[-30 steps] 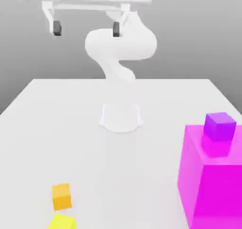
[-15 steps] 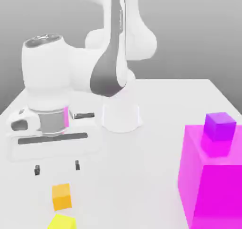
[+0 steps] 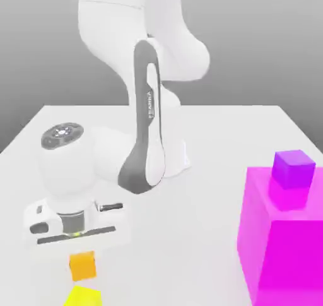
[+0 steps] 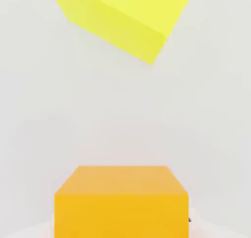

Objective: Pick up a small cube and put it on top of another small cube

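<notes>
The small orange cube (image 3: pixel 82 268) rests on the white table near the front of the exterior view's left. In the hand view the same orange cube (image 4: pixel 121 202) sits very close, right at the fingers. My gripper (image 3: pixel 81 259) has come straight down over it, and the white hand stands directly above the cube with the jaws shut on its sides. A small yellow cube (image 3: pixel 82 296) lies just in front of the orange one, turned at an angle; the hand view shows this yellow cube (image 4: pixel 122 16) a short gap away.
A big magenta block (image 3: pixel 284 241) stands at the exterior view's right with a small purple cube (image 3: pixel 293 168) on top. The arm's white base (image 3: pixel 161 156) stands mid-table, and its elbow (image 3: pixel 148 147) leans over the left half.
The hand dropped from high above the table down onto the orange cube, and its wide-open jaws closed on it. The cubes have not moved.
</notes>
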